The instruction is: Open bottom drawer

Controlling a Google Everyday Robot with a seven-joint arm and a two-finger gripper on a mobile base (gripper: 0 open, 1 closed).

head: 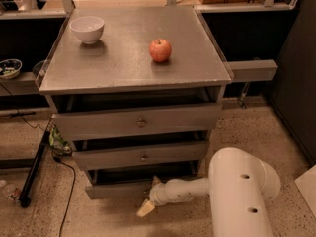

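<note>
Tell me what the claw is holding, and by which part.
Nothing. The claw sits low at the bottom drawer, front centre; no grip on anything is visible.
</note>
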